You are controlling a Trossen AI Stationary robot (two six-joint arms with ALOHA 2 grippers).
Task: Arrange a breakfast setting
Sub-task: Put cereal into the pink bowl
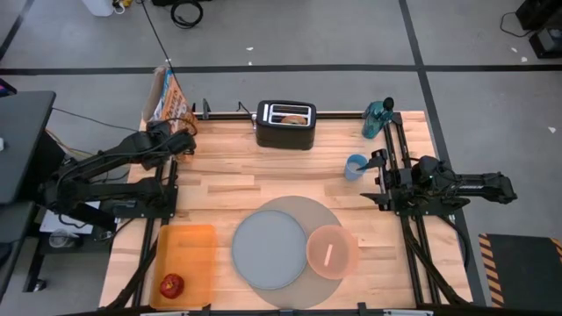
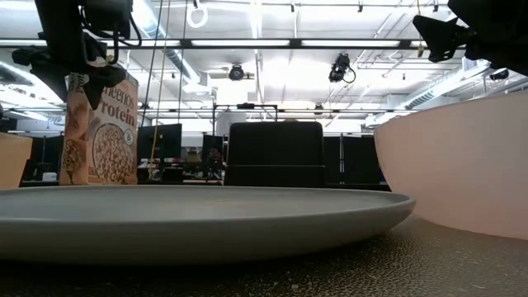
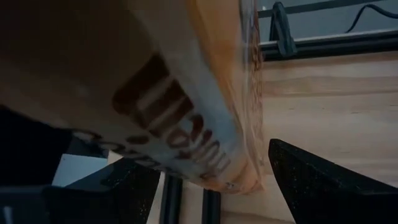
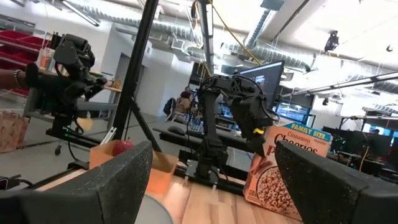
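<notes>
Cereal in a tall orange cardboard box (image 3: 186, 93) sits between the wide-spread fingers (image 3: 323, 180) of the left gripper (image 1: 180, 133), which straddles it at the counter's (image 1: 228, 175) far left corner; an actual grip cannot be confirmed. The right gripper (image 1: 379, 167) hangs open and empty beside a small blue cup (image 1: 356, 166). Well toward the near edge from both grippers, a smaller grey plate (image 1: 268, 248) and translucent pink bowl (image 1: 332, 251) with a metal spoon (image 1: 328, 254) rest on the large round grey mat (image 1: 303, 209); the red apple (image 1: 171, 284) lies on a flat orange tray (image 1: 186, 250).

cereal box (image 3: 155, 93) blurred, cut off up close — bowl (image 2: 462, 169) cropped at edge.
</notes>
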